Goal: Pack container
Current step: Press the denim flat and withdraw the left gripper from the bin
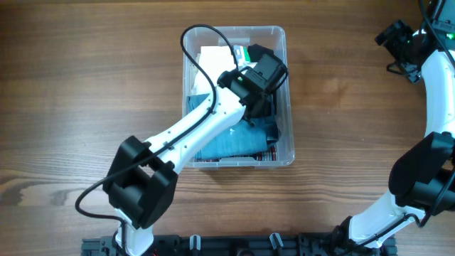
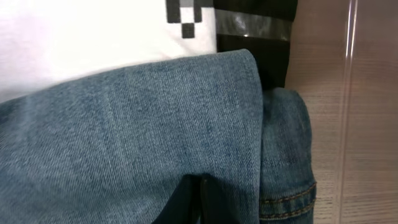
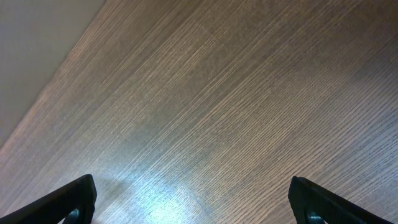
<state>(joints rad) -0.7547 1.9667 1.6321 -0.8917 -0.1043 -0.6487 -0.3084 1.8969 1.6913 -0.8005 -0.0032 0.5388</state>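
The container (image 1: 290,107), a clear plastic tub, stands mid-table, filled with folded clothes. Blue jeans (image 1: 227,142) lie in its near half, a white garment (image 1: 213,57) at its far end. My left gripper (image 1: 264,71) reaches down into the tub. In the left wrist view the left gripper (image 2: 200,199) is shut, its dark fingertips (image 2: 211,202) pressed together against the jeans (image 2: 137,124); whether any fabric is pinched between them is hidden. My right gripper (image 1: 398,39) hangs far off at the back right. There the right gripper (image 3: 193,202) stands open over bare wood.
Beyond the denim lie a white garment with a black pixel print (image 2: 93,37) and a black garment with a grey strip (image 2: 255,25). The tub's clear wall (image 2: 348,62) rises to the right. A plaid cloth (image 1: 266,154) shows at the tub's near edge.
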